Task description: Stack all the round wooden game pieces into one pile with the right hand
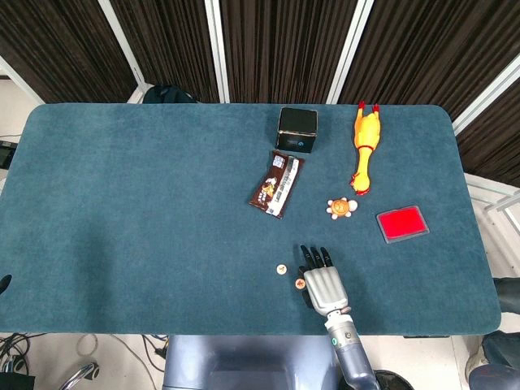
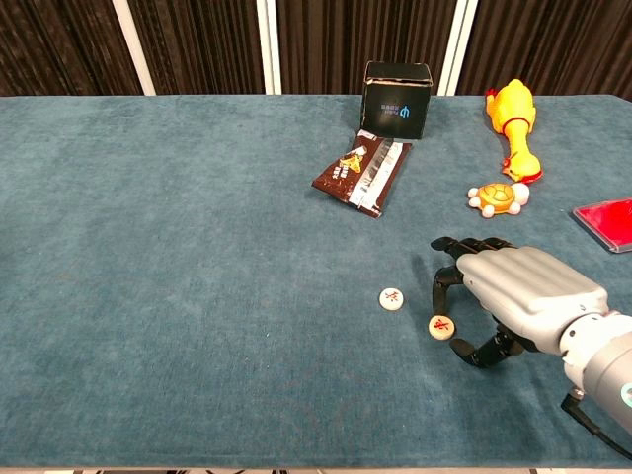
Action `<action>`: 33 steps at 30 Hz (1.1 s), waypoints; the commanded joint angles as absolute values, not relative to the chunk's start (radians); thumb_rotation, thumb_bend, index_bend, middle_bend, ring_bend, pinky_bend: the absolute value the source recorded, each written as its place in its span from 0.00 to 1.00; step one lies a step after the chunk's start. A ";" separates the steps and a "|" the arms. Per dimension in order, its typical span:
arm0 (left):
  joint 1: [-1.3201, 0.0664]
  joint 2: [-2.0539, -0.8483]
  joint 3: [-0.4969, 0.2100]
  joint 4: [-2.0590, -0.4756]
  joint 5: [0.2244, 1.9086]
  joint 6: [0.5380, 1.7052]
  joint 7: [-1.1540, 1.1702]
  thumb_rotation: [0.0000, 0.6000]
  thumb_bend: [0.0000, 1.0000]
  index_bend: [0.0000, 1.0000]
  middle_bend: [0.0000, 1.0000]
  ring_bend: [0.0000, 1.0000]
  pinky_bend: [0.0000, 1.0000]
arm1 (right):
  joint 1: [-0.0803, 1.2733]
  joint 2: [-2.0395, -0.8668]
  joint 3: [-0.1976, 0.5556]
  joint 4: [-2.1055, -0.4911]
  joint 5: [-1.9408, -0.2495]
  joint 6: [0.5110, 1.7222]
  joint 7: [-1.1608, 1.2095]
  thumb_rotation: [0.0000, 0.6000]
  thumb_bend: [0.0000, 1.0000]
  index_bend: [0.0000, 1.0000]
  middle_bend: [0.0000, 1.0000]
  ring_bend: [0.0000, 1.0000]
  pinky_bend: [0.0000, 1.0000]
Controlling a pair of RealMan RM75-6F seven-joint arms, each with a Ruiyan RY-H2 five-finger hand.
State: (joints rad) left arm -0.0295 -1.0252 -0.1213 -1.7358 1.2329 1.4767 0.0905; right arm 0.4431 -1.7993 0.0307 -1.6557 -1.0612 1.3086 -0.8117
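Two round wooden pieces with red marks lie on the blue cloth near the front edge: one (image 2: 392, 298) (image 1: 281, 269) further left, the other (image 2: 440, 327) (image 1: 299, 283) right beside my right hand (image 2: 515, 301) (image 1: 322, 279). The hand hovers palm down just above the cloth, its fingers arched and apart. Its dark fingertips (image 2: 441, 290) come down just behind the nearer piece and the thumb (image 2: 482, 353) just to its right. Neither touches it that I can see, and nothing shows in its grasp. The palm hides the cloth beneath it. Only a dark fingertip of my left hand shows, at the left edge of the head view.
Behind the pieces lie a brown snack packet (image 2: 362, 169), a black box (image 2: 397, 99), a yellow rubber chicken (image 2: 513, 126), a small orange turtle toy (image 2: 498, 198) and a flat red card (image 2: 607, 223). The table's front edge (image 1: 244, 333) runs close below the hand.
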 commanded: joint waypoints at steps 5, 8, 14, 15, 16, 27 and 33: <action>-0.030 -1.025 -0.121 -1.735 1.232 1.476 0.091 1.00 0.19 0.12 0.00 0.00 0.04 | 0.440 -1.803 0.031 -1.658 -1.065 1.306 -0.813 1.00 0.42 0.44 0.00 0.00 0.00; -0.030 -1.025 -0.121 -1.736 1.233 1.476 0.092 1.00 0.19 0.12 0.00 0.00 0.04 | 0.440 -1.808 0.033 -1.655 -1.065 1.304 -0.816 1.00 0.42 0.44 0.00 0.00 0.00; -0.030 -1.025 -0.122 -1.736 1.231 1.475 0.091 1.00 0.19 0.13 0.00 0.00 0.04 | 0.438 -1.811 0.036 -1.654 -1.061 1.302 -0.824 1.00 0.42 0.45 0.00 0.00 0.00; -0.030 -1.025 -0.122 -1.736 1.231 1.474 0.091 1.00 0.19 0.13 0.00 0.00 0.04 | 0.438 -1.812 0.037 -1.654 -1.061 1.302 -0.823 1.00 0.42 0.45 0.00 0.00 0.00; -0.031 -1.025 -0.121 -1.736 1.231 1.474 0.091 1.00 0.19 0.13 0.00 0.00 0.04 | 0.437 -1.812 0.038 -1.654 -1.061 1.302 -0.823 1.00 0.42 0.45 0.00 0.00 0.00; -0.030 -1.025 -0.123 -1.736 1.232 1.477 0.088 1.00 0.19 0.13 0.00 0.00 0.04 | 0.435 -1.818 0.045 -1.645 -1.055 1.297 -0.828 1.00 0.42 0.47 0.00 0.00 0.00; -0.030 -1.025 -0.123 -1.736 1.232 1.478 0.087 1.00 0.19 0.13 0.00 0.00 0.04 | 0.435 -1.822 0.046 -1.643 -1.056 1.293 -0.828 1.00 0.42 0.48 0.00 0.00 0.00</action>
